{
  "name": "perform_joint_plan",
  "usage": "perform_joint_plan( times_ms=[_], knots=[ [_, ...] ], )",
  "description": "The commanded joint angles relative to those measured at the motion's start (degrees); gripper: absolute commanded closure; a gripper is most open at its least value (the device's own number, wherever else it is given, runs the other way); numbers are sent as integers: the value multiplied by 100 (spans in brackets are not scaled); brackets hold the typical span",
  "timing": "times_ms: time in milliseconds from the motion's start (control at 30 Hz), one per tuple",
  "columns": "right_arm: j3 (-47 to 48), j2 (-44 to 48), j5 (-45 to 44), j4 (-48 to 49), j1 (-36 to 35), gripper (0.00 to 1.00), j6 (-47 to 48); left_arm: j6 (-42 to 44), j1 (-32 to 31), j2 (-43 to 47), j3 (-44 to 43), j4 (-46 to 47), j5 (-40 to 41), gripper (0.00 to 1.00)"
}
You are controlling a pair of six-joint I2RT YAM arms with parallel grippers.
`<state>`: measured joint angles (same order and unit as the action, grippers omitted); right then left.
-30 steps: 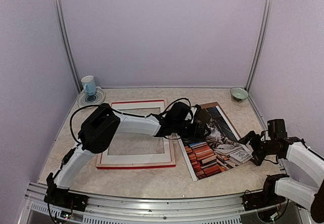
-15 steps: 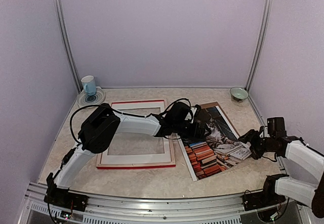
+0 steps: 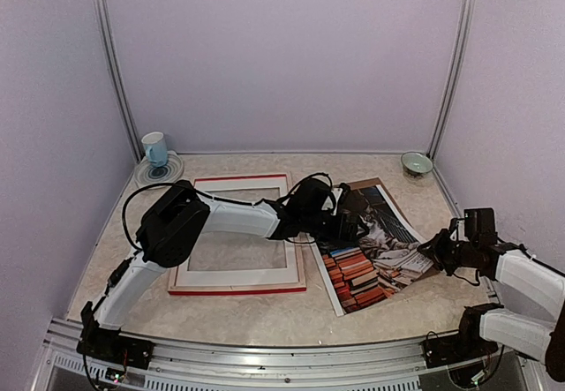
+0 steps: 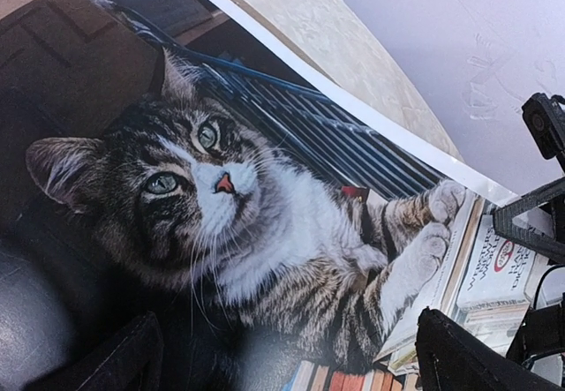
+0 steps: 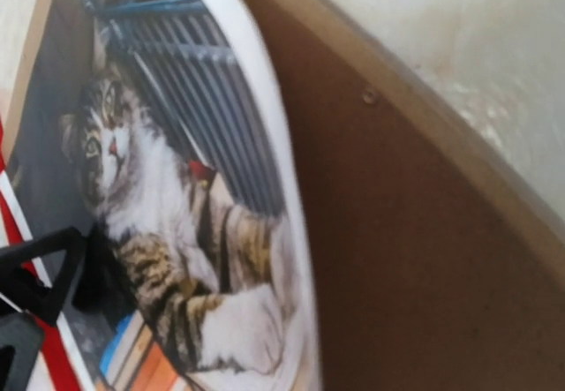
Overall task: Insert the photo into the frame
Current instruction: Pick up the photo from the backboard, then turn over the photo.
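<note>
I work in a robotics lab test cell, not a home — my desk (image 3: 265,312), a pale marbled top, is boxed in on three sides by plain lilac panels (image 3: 282,56) held between bare aluminium posts (image 3: 113,73). An aluminium rail (image 3: 291,356) runs along the near edge where my two arms (image 3: 172,223) are bolted, black cables (image 3: 132,199) looping loose off them. The only homely things are a pale blue cup (image 3: 154,148) on a plate (image 3: 161,173) in the far left corner and a small green bowl (image 3: 416,162) in the far right — each alone by the wall.
</note>
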<state>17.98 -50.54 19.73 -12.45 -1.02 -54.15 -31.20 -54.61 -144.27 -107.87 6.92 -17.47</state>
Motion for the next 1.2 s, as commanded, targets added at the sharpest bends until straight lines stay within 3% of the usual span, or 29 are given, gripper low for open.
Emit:
perform_joint_plan(
  times_ms=[0, 100, 467, 833, 1167],
  knots=[
    [80, 150, -15, 3, -66, 87, 46, -105, 70, 94, 296, 74, -83, 1],
    [201, 352, -44, -102, -68, 100, 49, -159, 123, 257, 475, 210, -57, 1],
    [1067, 179, -64, 12, -82, 100, 277, -429, 476, 1155, 1250, 639, -139, 1],
    [3815, -1053, -508, -10, -801, 100, 1503, -457, 1235, 3093, 2660, 908, 296, 1],
    [6658, -3511, -428, -522, -2397, 100, 3044, -512, 1802, 4615, 4185, 726, 1380, 1]
  ],
)
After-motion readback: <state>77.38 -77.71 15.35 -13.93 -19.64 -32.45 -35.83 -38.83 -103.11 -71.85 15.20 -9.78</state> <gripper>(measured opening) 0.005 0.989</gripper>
